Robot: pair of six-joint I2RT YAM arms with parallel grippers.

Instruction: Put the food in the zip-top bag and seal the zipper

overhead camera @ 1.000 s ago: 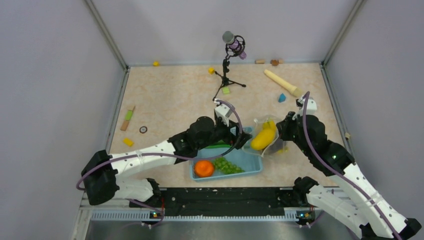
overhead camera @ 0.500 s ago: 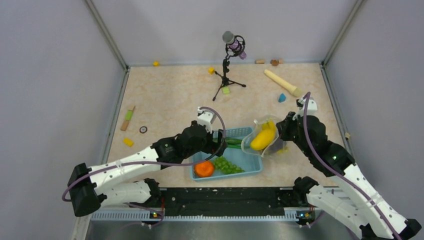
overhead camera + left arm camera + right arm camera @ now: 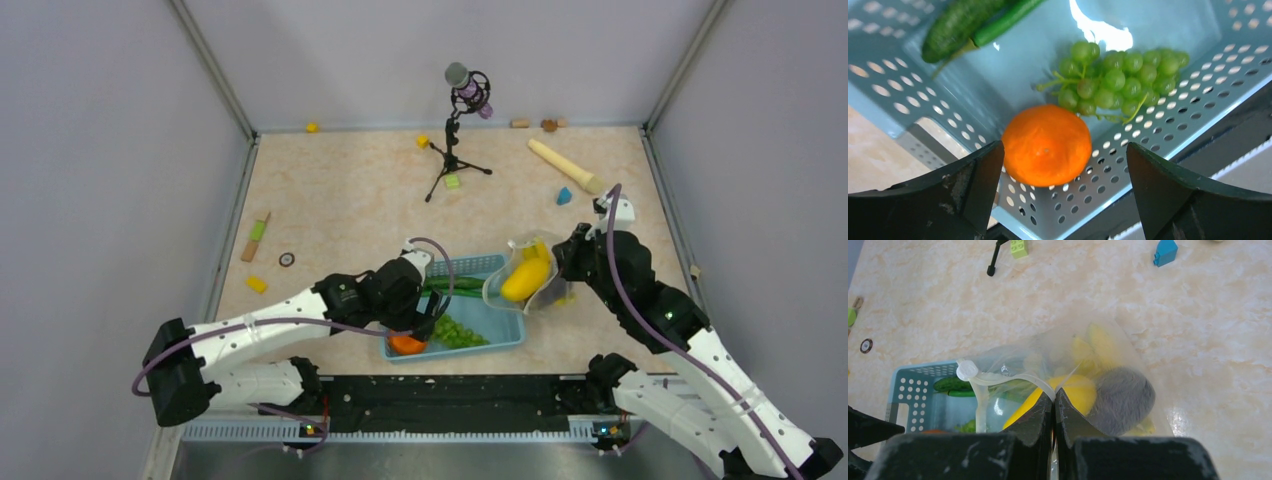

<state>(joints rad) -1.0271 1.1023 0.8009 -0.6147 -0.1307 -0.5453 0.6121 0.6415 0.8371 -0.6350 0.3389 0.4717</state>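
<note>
The left gripper (image 3: 1063, 155) is hanging over the basket's (image 3: 1168, 125) near left corner with its jaws spread wide and nothing between them. The orange (image 3: 1046, 145) is sitting right below, against the basket's near wall. In the wrist view one finger is flanking each side of it, so the line between the fingers is running across the fruit's middle. I'd say a straight drop is all the pick is asking for. The orange is round, so there is no long axis to line up with.

The grapes (image 3: 1118, 75) are lying just beyond the orange, toward the basket's centre, with the bunch stretching along the basket's length. The cucumber (image 3: 958, 22) is resting along the basket's far wall.

At the basket's far right corner the right gripper (image 3: 1054, 400) is pinching the bag (image 3: 1108, 365) by its mouth. Its fingers are clamped together on the zipper (image 3: 1013, 377), and the opening is facing the basket. Through the plastic a banana (image 3: 1078, 390) and a rounded grey item (image 3: 1123, 397) are showing.

From above, the left gripper (image 3: 415, 325) is clearly the nearer one to the orange (image 3: 405, 343), while the right gripper (image 3: 560, 265) is busy with the bag (image 3: 530, 275) at the basket's other end. The carry, as I judge it, is going to run along the basket from near left to far right.
</note>
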